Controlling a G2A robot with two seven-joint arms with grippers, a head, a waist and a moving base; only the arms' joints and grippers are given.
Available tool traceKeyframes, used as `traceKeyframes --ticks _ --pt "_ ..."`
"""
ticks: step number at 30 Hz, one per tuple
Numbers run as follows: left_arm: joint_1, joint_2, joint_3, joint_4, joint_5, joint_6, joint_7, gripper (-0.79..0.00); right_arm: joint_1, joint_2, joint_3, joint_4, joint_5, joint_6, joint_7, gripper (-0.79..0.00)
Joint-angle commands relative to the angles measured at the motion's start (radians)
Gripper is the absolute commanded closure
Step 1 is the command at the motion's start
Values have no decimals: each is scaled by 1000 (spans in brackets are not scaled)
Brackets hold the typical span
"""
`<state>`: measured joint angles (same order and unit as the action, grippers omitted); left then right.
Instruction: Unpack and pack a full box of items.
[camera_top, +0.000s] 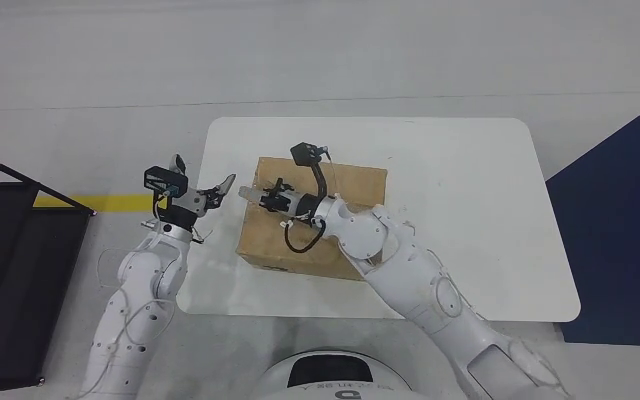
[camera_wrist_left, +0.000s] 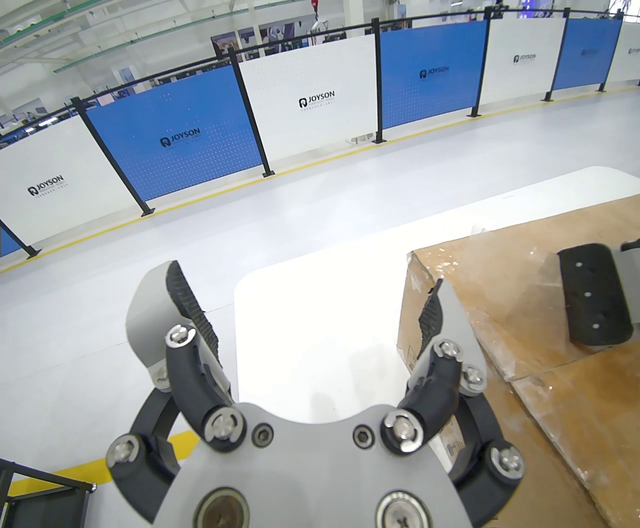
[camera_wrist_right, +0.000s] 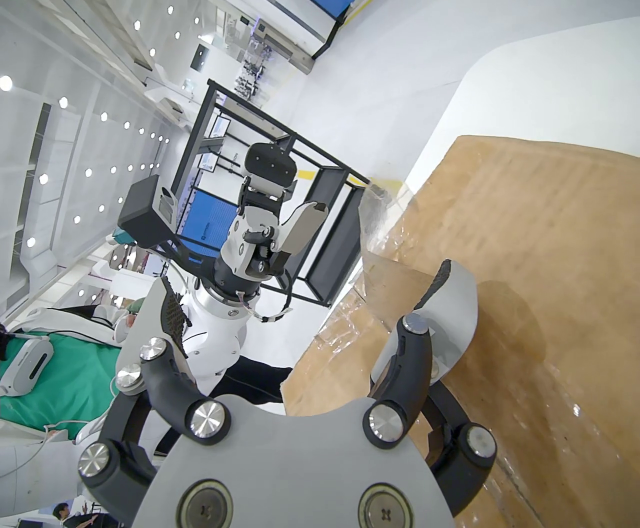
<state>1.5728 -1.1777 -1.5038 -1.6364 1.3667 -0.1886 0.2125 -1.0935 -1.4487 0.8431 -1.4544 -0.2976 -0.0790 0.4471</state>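
Cardboard box sits on the white worktop, on the robot's left-of-middle part; lid flaps closed; clear tape runs along the seam and wrinkles at the corner.

Left hand hangs just beside the box's left end, above the worktop's left edge; released, fingers spread wide, nothing between them; in its wrist view the left hand has one finger close to the box corner; contact cannot be told.

Right hand is over the box top near that same left end; also released, gripping nothing; its wrist view shows the right hand with one finger above the lid, facing the left hand.

Black metal rack stands on the floor left of the worktop; yellow floor line beside it.
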Motion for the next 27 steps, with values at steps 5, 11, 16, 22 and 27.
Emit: traceKeyframes --ticks 5,11,16,22,27 --pt "19 2 -18 -42 18 18 1 -785 28 -11 -23 36 24 -32 10 -785" --pt "19 2 -18 -42 18 18 1 -785 61 -29 -53 93 77 -113 3 -785" --pt "19 2 -18 -42 18 18 1 -785 84 -44 -69 145 90 -199 -55 -785" --pt "9 -3 -7 -44 -34 30 -65 -785 77 -46 -55 161 97 -254 -86 -785" --pt "-89 -11 -6 -10 -223 31 -298 -785 67 -45 -49 158 88 -258 -83 -785"
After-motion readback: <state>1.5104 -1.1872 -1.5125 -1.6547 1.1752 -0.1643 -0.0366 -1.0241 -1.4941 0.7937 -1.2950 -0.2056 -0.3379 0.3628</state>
